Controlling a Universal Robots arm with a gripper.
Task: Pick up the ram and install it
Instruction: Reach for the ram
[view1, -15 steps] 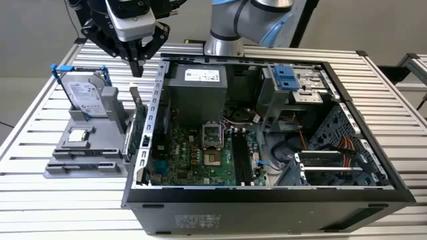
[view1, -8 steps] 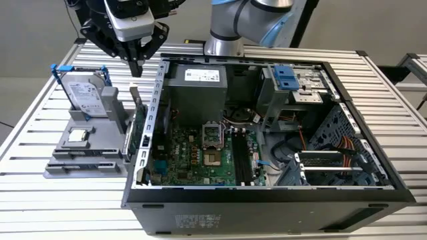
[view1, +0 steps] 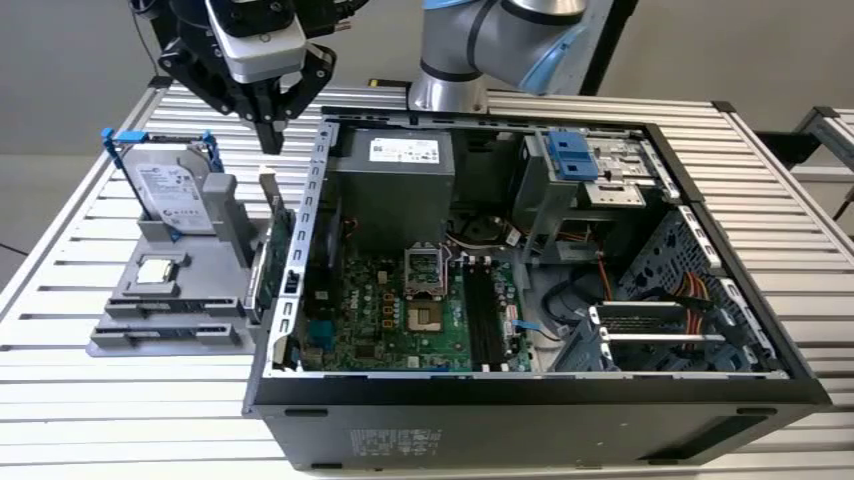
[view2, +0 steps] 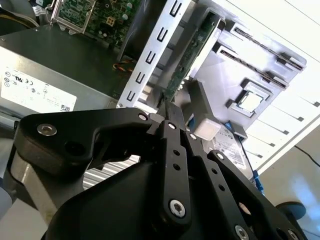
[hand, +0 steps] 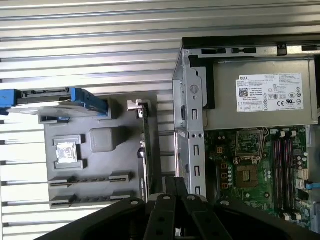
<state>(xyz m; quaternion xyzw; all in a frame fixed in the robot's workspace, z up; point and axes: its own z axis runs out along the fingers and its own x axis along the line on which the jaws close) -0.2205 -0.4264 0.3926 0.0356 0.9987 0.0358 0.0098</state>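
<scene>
Slatted white table, grey backdrop, hand above parts tray

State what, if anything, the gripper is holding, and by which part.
Nothing is held. The gripper hangs above the grey fixture, its jaws closed together with nothing between them.

Hard drive stands on tray beside case.

Silver arm, blue joint caps; black screw-studded fingers.
</scene>
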